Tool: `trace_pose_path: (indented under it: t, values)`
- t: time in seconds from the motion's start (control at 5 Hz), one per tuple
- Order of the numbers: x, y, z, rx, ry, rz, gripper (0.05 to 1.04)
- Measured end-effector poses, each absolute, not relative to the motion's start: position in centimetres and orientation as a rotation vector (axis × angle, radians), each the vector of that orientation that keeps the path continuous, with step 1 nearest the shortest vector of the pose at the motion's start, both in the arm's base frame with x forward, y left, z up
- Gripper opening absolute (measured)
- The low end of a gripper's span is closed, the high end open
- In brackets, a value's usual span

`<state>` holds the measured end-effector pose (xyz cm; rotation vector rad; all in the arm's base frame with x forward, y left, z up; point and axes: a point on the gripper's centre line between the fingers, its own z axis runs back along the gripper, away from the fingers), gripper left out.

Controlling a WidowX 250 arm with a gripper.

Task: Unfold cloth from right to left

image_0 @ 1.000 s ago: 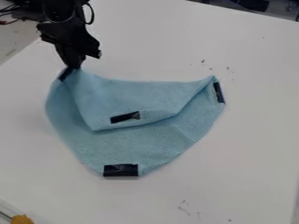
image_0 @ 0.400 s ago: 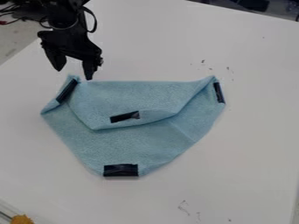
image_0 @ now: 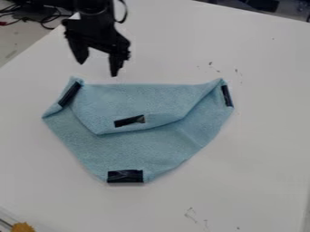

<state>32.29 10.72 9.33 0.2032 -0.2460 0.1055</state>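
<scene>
In the camera view, the light blue cloth (image_0: 109, 152) is seen in the middle of the white worktop (image_0: 266, 140), partly folded, with its long axis laid across the view, from left to right. Above its upper left part, the gripper (image_0: 97, 69) is held by the single arm (image_0: 94, 29); its jaws are spread well apart, and nothing is held between them. From the jaws, the main part of the cloth lies below and to the right in the view, while the dark strip (image_0: 70, 94) at its left corner is placed below and a little to the left. This left corner is quite near, but the strip (image_0: 227, 95) at the right corner is well apart. On the cloth, a flap (image_0: 148, 99) is laid over the lower layer, and one more strip (image_0: 129, 121) is found close to its free edge. The unfolding is judged to be only partly done. If this flap is chosen next, the jaws should probably be brought down and rightward to its edge, and care must be taken that both layers are not pinched together.
</scene>
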Motion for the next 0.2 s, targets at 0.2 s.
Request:
trace_pose_path:
  t: [0.2]
  values:
    - [32.78, 7.43, 7.57, 0.128, -0.228, 0.131, 1.007]
